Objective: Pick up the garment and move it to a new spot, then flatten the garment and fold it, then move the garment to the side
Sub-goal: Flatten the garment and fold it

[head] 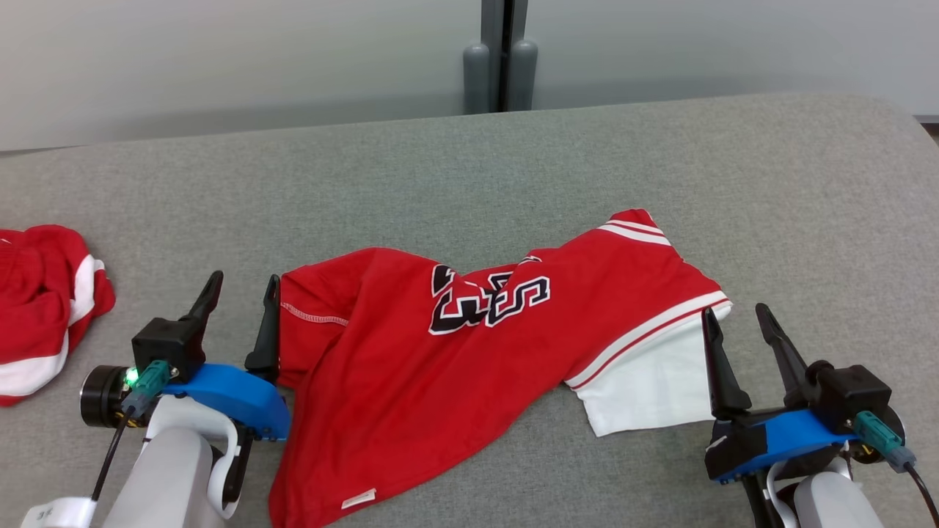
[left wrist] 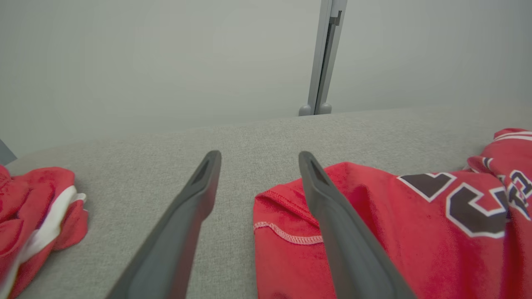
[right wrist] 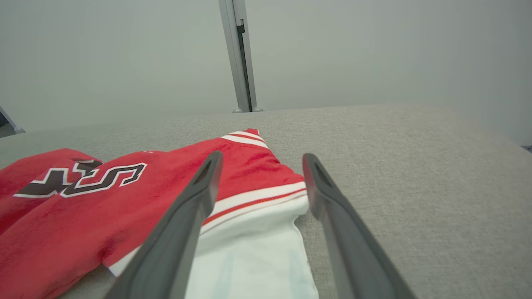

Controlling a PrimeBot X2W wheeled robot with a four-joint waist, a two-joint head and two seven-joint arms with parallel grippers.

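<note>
Garment (head: 411, 381), red with black-and-white lettering and a white panel at its 4 o'clock end, lies rumpled on the middle of the grey bench (head: 513, 161), between my two sets of fingers. My left fingers (head: 268, 330), at 8 o'clock, are spread wide and grasp nothing. The inner one is at the stitched red hem, and I cannot tell whether it touches. My right fingers (head: 720, 359), at 4 o'clock, are likewise released, the inner one over the white panel, the outer one over bare bench. At 9 o'clock a second red-and-white cloth (head: 40, 308) lies crumpled, well apart. Farther off at 12 o'clock a grey post (head: 502, 59) stands against the pale wall (head: 220, 59).
</note>
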